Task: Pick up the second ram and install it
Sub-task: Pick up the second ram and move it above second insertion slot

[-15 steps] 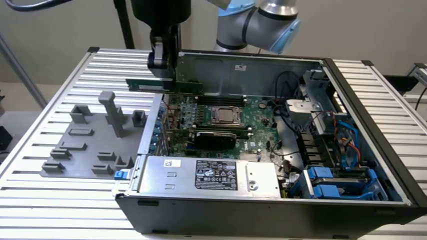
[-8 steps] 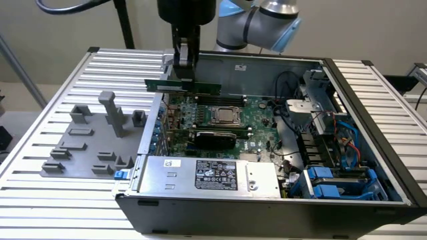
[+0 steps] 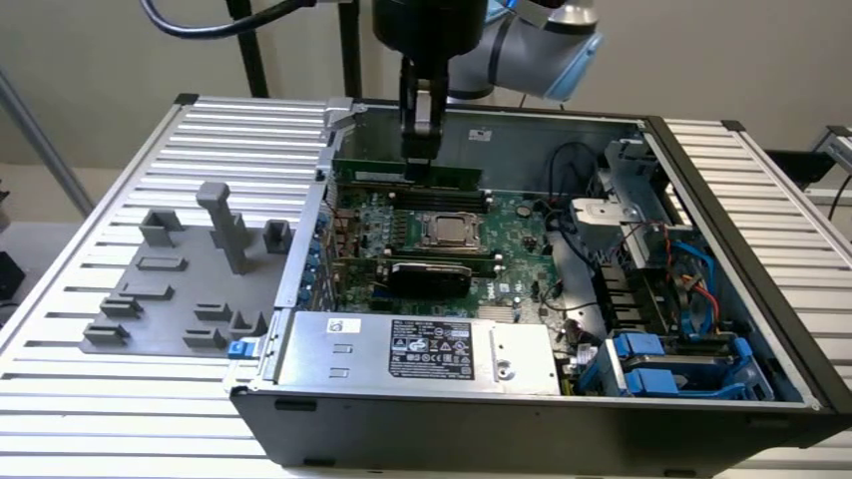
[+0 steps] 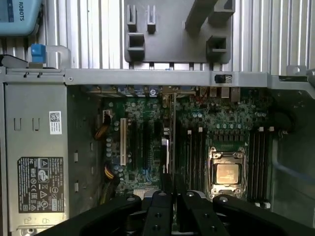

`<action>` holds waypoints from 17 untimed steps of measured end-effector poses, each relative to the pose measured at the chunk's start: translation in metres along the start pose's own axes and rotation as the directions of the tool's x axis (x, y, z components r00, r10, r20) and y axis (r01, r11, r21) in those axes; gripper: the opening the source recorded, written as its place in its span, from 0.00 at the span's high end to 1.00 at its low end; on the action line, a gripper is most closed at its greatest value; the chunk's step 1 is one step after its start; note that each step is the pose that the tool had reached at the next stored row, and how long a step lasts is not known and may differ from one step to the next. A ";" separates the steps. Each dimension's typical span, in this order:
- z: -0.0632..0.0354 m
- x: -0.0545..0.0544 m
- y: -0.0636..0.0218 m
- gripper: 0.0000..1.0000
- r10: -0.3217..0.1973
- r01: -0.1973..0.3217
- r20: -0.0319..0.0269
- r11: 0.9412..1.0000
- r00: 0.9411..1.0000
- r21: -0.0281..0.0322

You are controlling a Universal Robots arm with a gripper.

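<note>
- Progress: the pick-up half looks done. The second ram (image 3: 375,172) is off the tabletop (image 3: 107,180) and inside the open computer case (image 3: 745,230), held in the air above the motherboard (image 3: 513,225).
- Hand (image 3: 417,166): it reaches straight down into the case, with its fingers drawn close and pinched on the top edge of the thin green stick. I read this as a grip on the ram, not an empty close.
- Remaining: the seating. The stick is not yet down in its slot but hangs above the board, so the end latches have not closed on it. I judge the install to be in hand but not done.
- Exterior view: it gives the stick's long green face, hanging from the gripper above the board. It also shows the grey parts fixture (image 3: 174,289) well apart on the exterior view's left, and the black expansion card (image 3: 426,271) on the near side of the socket.
- Wrist view: looking down past the hand (image 4: 170,189), the second ram (image 4: 173,132) is a thin edge-on line. It lies beside the dark memory slots (image 4: 194,147) that flank the CPU socket (image 4: 227,173), and both stick and slots can also be seen from outside. The power supply (image 4: 37,167) label also reads clearly.
</note>
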State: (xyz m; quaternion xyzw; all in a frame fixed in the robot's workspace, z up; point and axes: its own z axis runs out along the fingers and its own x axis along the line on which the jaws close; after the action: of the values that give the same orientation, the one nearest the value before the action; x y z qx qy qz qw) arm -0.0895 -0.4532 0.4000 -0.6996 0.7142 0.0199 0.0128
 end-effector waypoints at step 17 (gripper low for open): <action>0.0252 -0.055 -0.0459 0.87 0.000 0.000 0.000 1.000 1.000 0.000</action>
State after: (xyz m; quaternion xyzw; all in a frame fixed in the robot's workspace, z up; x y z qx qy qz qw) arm -0.0427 -0.3985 0.3768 -0.6996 0.7142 0.0198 0.0129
